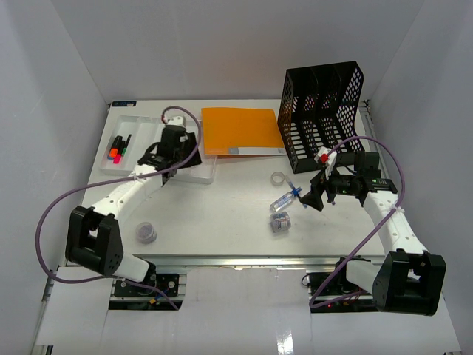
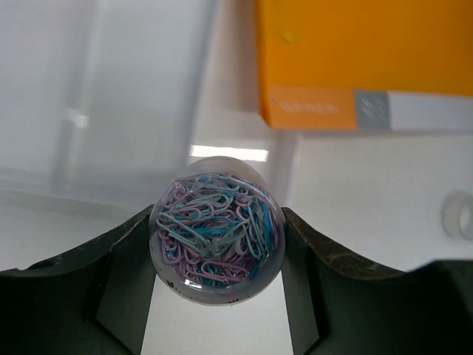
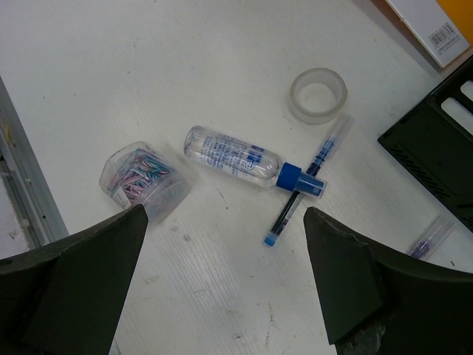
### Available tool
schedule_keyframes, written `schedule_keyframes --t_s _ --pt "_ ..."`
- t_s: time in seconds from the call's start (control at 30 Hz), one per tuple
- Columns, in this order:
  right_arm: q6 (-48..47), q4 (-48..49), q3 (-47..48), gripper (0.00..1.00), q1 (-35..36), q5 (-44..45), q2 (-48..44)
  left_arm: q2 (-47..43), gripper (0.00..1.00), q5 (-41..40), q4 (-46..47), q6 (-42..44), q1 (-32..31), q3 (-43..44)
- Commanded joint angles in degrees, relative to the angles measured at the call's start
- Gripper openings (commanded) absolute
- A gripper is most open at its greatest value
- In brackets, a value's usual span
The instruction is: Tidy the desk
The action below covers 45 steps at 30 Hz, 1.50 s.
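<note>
clear plastic packed with pastel paper clips: the round tub (image 2: 216, 229) is pinched at its sides by the left pincer (image 2: 218, 222), jaws part closed on it. it is held at the near edge of the compartmented tray (image 1: 148, 129), likely so it can go into a free compartment. the tray's left compartment holds markers (image 1: 117, 148). the white surface (image 1: 222, 237) spreads under everything, its metal rail along the near edge. the right pincer (image 3: 224, 214) hangs wide, holding nothing, probably lining up a pick. below it are a second clip tub (image 3: 144, 177) lying on its side, a blue-capped bottle (image 3: 236, 159) touching a blue pen (image 3: 307, 181), and a tape roll (image 3: 318, 95). the black mesh file holder (image 1: 321, 111) stands far right; its contents i cannot tell.
</note>
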Motion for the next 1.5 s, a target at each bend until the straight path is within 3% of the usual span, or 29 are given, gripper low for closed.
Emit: schedule_keyframes --t_s 0.0,0.27,0.43,0.63,0.83,1.13,1.27,1.47 --pt "-1.1 -0.1 0.4 0.93 0.2 -1.6 -1.3 5.4 0.13 2.8 0.6 2.9 11.3 7.4" --pt "-1.2 -0.1 0.4 0.93 0.2 -1.6 -1.4 25.2 0.14 1.7 0.7 3.2 23.3 26.1" --pt "-1.3 -0.2 0.5 0.93 0.2 -1.6 -1.2 32.8 0.14 -1.1 -1.2 5.9 24.8 36.4" --pt "-1.5 -0.5 0.6 0.93 0.2 -1.9 -1.3 40.3 0.25 -3.9 -4.1 9.4 26.0 48.0" --pt "-1.5 -0.5 0.6 0.93 0.2 -1.7 -1.0 43.0 0.54 -2.9 -4.6 9.5 27.2 47.7" --pt "-1.6 -0.5 0.5 0.93 -0.1 -1.2 -0.9 41.9 0.82 0.9 -6.0 9.5 27.4 47.2" --pt "-1.7 -0.5 0.4 0.93 -0.4 -1.4 -0.9 39.2 0.89 3.3 -6.1 8.7 27.5 46.4" --pt "-4.9 -3.0 0.4 0.93 -0.7 -3.7 -0.9 34.3 0.92 8.9 -6.5 7.6 27.6 44.8"
